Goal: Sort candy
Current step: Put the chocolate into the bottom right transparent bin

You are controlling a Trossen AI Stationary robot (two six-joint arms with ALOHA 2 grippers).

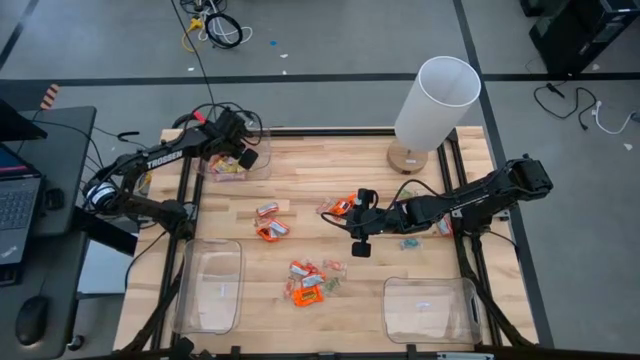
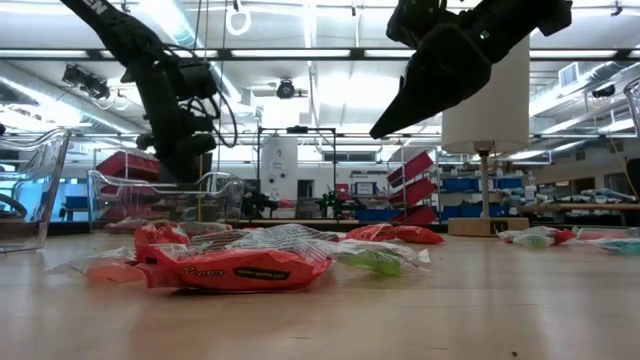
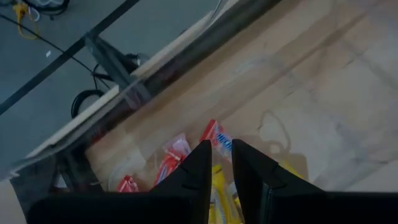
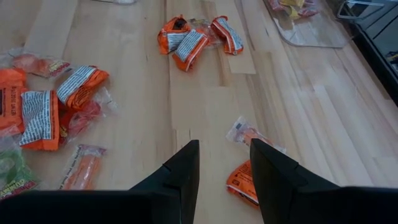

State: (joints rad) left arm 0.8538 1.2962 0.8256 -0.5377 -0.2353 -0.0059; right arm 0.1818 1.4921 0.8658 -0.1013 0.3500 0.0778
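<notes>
While its two dark, wedge-shaped fingers stand a narrow gap apart with nothing clamped between them, the left pincer (image 3: 219,163) hangs over a clear, thin-walled rectangular plastic bin (image 1: 258,166) at the bench's far left corner, where glossy yellow and red-and-white wrapped sweets (image 3: 216,138) lie in a crinkled heap.

Near the middle of the pale, straight-grained wooden plank bench (image 1: 300,180), the right pincer (image 4: 224,163) hovers well up with its fingers parted and empty, above a bare strip of board; a bright orange foil-wrapped candy (image 4: 244,180) and a clear-wrapped one lie just beside one finger.

More of the small wrapped candies (image 1: 308,282) are scattered loose across the boards in clusters: shiny orange packets with white printed panels, pink ones in transparent film, a few with green.

Two more clear bins, one at the near left (image 1: 210,290) and one at the near right (image 1: 432,308), sit on the bench. A white cylindrical lamp (image 1: 436,98) on a round wooden base stands at the far right.
</notes>
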